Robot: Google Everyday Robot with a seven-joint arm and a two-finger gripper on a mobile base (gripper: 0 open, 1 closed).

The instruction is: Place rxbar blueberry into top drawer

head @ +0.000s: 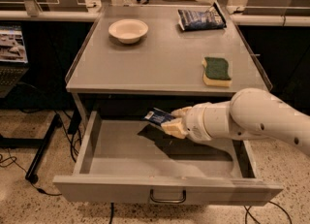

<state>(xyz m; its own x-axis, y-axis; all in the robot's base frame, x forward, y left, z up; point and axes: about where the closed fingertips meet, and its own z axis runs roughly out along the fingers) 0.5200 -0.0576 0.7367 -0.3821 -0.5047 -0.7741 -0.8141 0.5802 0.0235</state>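
Cream-coloured two-finger gripper (170, 122) at the end of a thick white robot arm (252, 119), reaching in from the right. Hangs over the open wide shallow grey metal top drawer (164, 189), toward the rear of its bare floor and just under the front edge of the grey metal table (160, 58). Fingers clamped on one end of the rxbar blueberry (156, 117), a small flat dark blue wrapper with a white patch. Sticks out to the left of the fingers, tilted, held in the air clear of the drawer floor. Directly beneath the gripper and the bar, a dark shadow (155, 138) on the drawer floor. In front of and below the gripper, the curved metal handle (167, 198) on the drawer's front panel. Above and behind the gripper, on the tabletop: a yellow sponge with a green top (217, 71) to the right near the edge, a round cream bowl (128, 30) farther back on the left, and a larger crinkled blue bag (199, 18) at the far right corner, all well apart from one another.
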